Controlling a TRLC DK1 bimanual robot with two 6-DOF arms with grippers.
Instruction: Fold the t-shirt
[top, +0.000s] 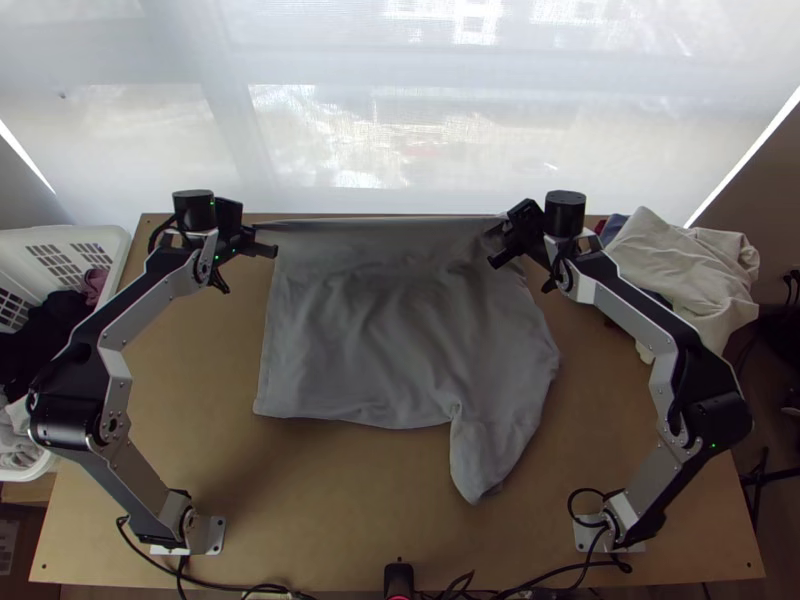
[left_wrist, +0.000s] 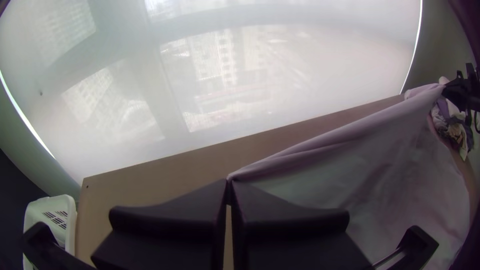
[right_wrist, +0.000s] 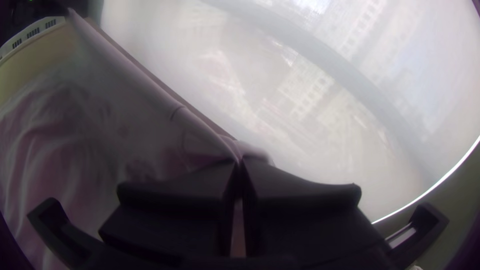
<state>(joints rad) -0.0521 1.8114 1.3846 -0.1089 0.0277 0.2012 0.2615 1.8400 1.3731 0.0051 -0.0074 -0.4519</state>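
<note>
Lying nearest: a narrow part of the grey t-shirt, pointing to the near side of the wooden table (maybe a sleeve, I cannot be sure).
Middle: the broad part, spread with soft wrinkles between the arms.
Left gripper: fingers pressed together, pinching the t-shirt at one end of its far edge.
Right gripper: fingers also together, pinching the other end; the edge stretches between both.
Hidden: the cloth inside the pinches (its layers I cannot count).
White basket: cut off at the top view's left side.
Pale cloth: partly behind the right arm.
</note>
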